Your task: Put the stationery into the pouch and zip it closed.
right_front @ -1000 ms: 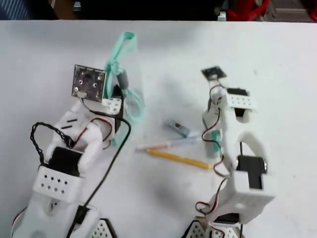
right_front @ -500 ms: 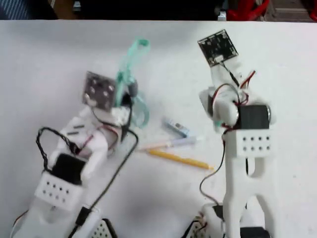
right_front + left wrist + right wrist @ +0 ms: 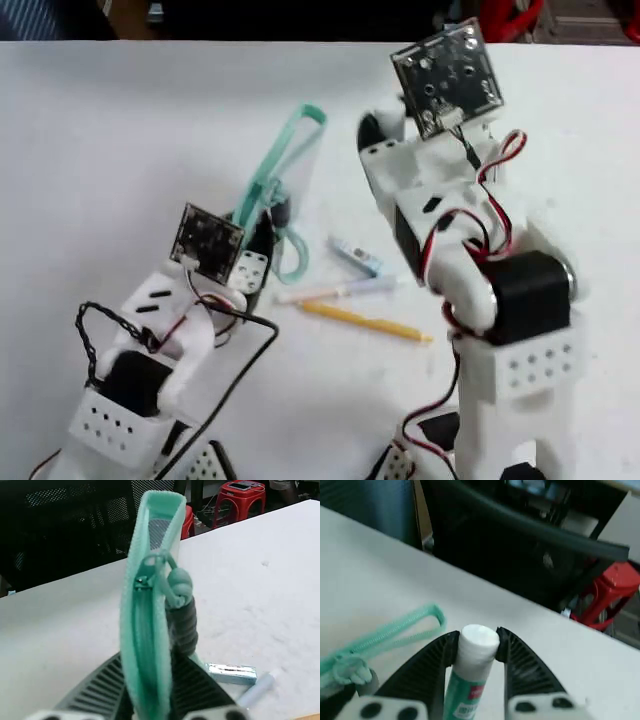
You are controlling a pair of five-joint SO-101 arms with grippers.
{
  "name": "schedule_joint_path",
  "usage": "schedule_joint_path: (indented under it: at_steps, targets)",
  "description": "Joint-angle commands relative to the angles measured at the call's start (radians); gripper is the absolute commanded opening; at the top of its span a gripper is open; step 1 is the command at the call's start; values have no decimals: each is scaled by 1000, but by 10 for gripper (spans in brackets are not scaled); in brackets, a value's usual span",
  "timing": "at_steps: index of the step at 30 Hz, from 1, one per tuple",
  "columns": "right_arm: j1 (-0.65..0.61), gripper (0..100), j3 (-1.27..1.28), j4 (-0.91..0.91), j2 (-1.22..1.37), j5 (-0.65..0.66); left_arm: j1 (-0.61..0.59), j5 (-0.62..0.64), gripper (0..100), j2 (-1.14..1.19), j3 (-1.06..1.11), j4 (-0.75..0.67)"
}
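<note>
Early stage, by my reading. Left end effector (image 3: pixel 150 682) was clamped on one end of the pouch (image 3: pixel 149 625), holding it on edge above the counter (image 3: pixel 120 130). The zip looked open; contents could not be made out. Right end effector (image 3: pixel 476 640) was closed around a glue stick (image 3: pixel 469 672), raised near the pouch. Pencil (image 3: pixel 365 322), pen (image 3: pixel 340 291) and eraser (image 3: pixel 357 257) lay on the counter, not yet packed.

Bright, even light washes the white table (image 3: pixel 90 150) almost featureless; shadows on it are faint and soft. The room (image 3: pixel 300 20) at twelve o'clock is dark. A metal camera board (image 3: pixel 447 75) at one o'clock glints.
</note>
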Motion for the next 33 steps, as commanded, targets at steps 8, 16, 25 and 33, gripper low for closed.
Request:
schedule_joint_path:
  at_steps: [8, 16, 25, 33]
  targets:
    - [-124, 17, -31, -415, 147, -35, 15, -9, 24, -1, 5, -3]
    - [-122, 17, -29, -513, 303, -35, 8, -14, 24, -1, 2, -3]
    - [-87, 17, -17, -456, 332, -172, 7, -11, 24, -1, 0, -3]
    - [-151, 17, 259, -611, 249, -190, -10, -8, 24, -5, -2, -5]
